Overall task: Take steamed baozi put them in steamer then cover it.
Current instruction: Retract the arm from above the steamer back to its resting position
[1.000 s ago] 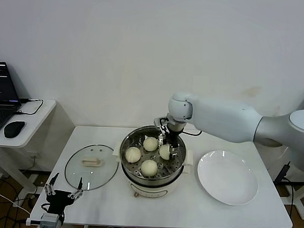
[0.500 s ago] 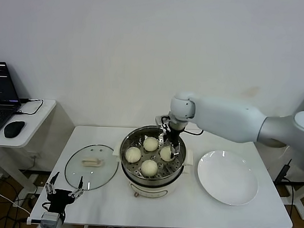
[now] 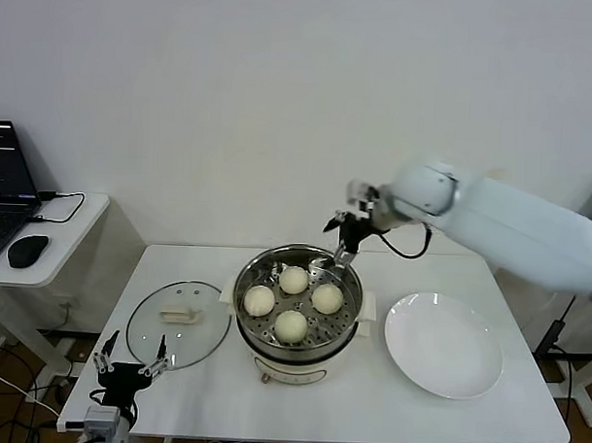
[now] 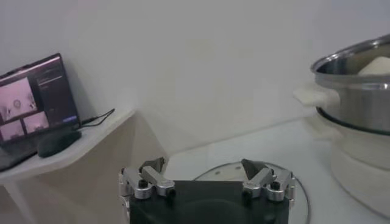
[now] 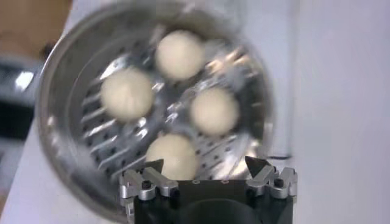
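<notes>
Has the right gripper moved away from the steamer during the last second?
Yes. The right gripper, fingers open and empty, has risen out of the steamer and now hangs above its far rim, leaving four baozi inside.

You see the steamer point(image 3: 298, 309) in shiny polished steel with a perforated metal tray, on a smooth cream plastic-looking base. The steamed baozi point(image 3: 291, 325) look matt, smooth and doughy. At nine o'clock of it, the cover point(image 3: 179, 323) is clear glass with a metal rim.
</notes>
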